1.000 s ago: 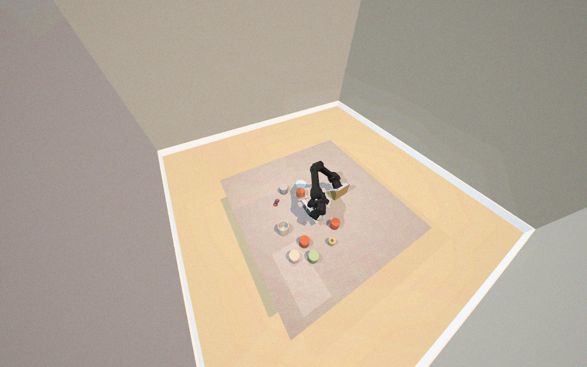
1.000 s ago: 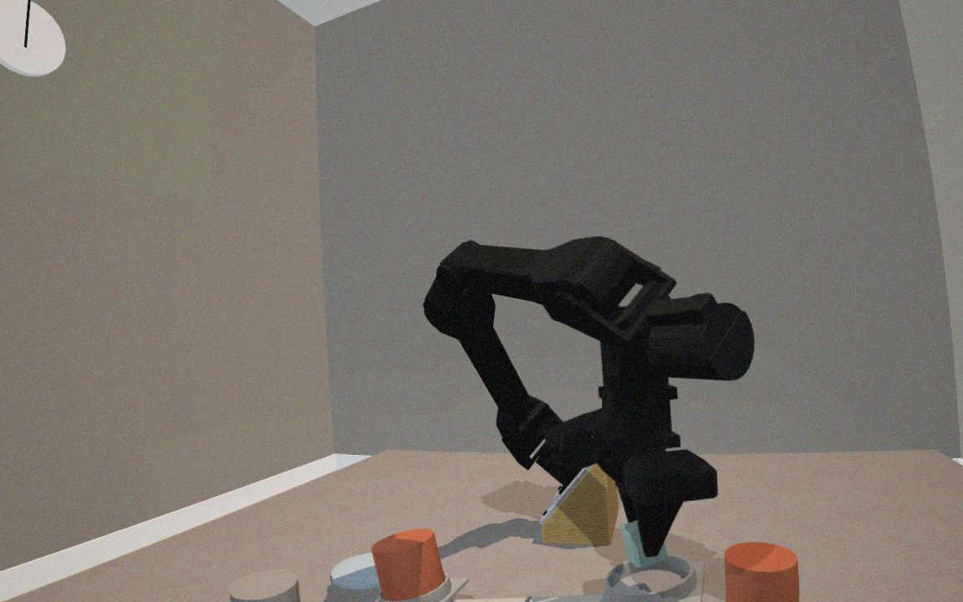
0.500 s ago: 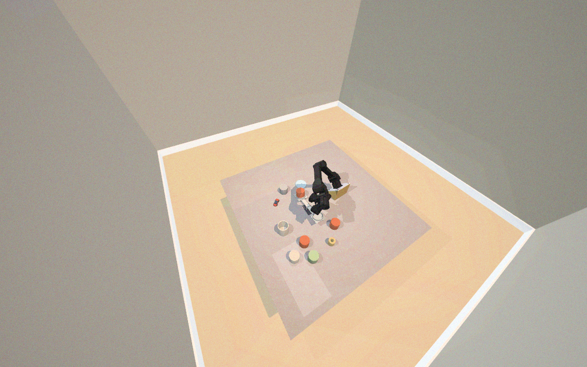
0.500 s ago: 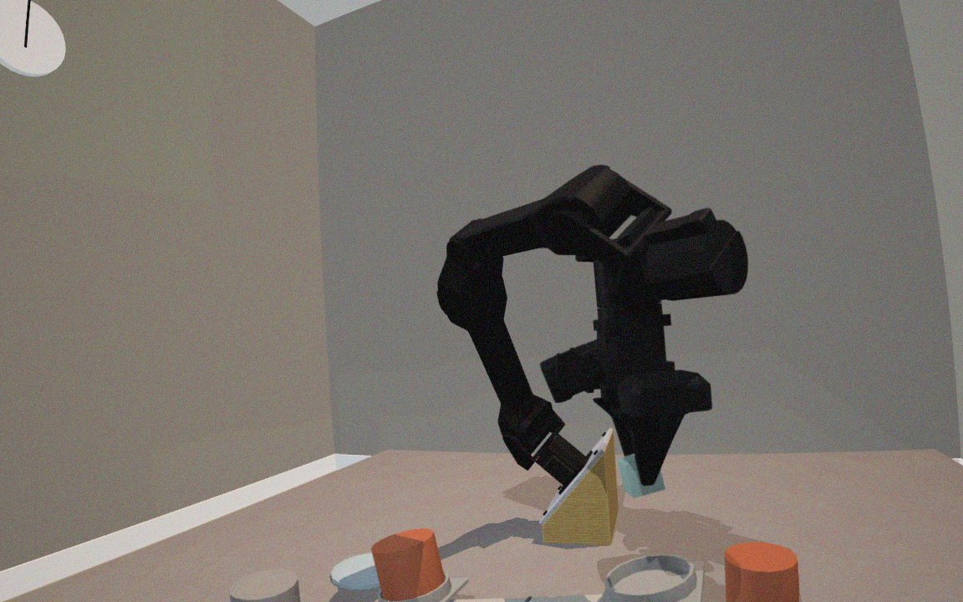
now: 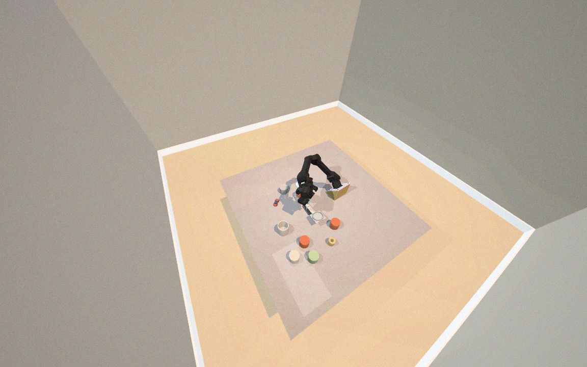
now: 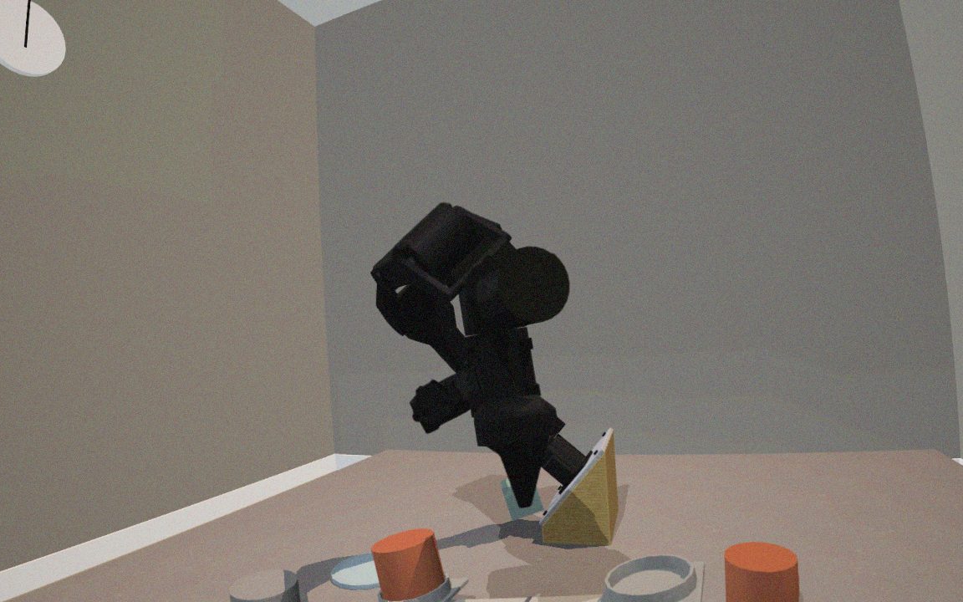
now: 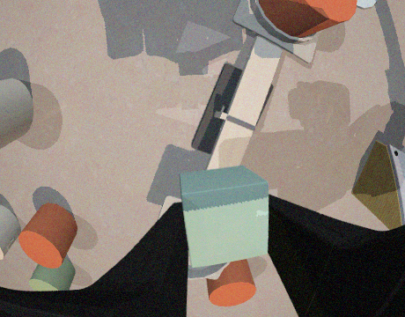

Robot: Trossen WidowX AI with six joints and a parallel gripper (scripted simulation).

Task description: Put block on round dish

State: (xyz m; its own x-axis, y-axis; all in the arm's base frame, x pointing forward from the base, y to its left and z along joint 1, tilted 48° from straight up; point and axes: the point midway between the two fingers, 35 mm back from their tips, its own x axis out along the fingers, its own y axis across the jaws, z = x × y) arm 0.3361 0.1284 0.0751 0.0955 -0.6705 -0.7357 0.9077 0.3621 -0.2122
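My gripper [image 7: 218, 207] [image 6: 524, 494] [image 5: 304, 199] is shut on a pale teal block [image 7: 226, 235] [image 6: 511, 502] and holds it well above the table, over the balance. The balance's beam [image 7: 252, 88] runs between two pans. An orange cup [image 6: 406, 561] stands on one pan. The other pan, a grey ring [image 6: 649, 576] [image 5: 317, 215], is bare. A second orange cup [image 6: 760, 573] [image 5: 335, 223] stands on the table near the ring. The pale blue round dish [image 6: 354, 573] lies just past the cup on the balance, partly hidden by it.
A yellow wedge [image 6: 582, 505] [image 7: 381, 185] [image 5: 337, 191] stands close to my gripper. A grey cup [image 7: 9, 112] [image 5: 282, 227], another orange cylinder [image 7: 47, 235] [image 5: 304, 241], a green one [image 5: 313, 256] and a cream one [image 5: 293, 256] stand farther off.
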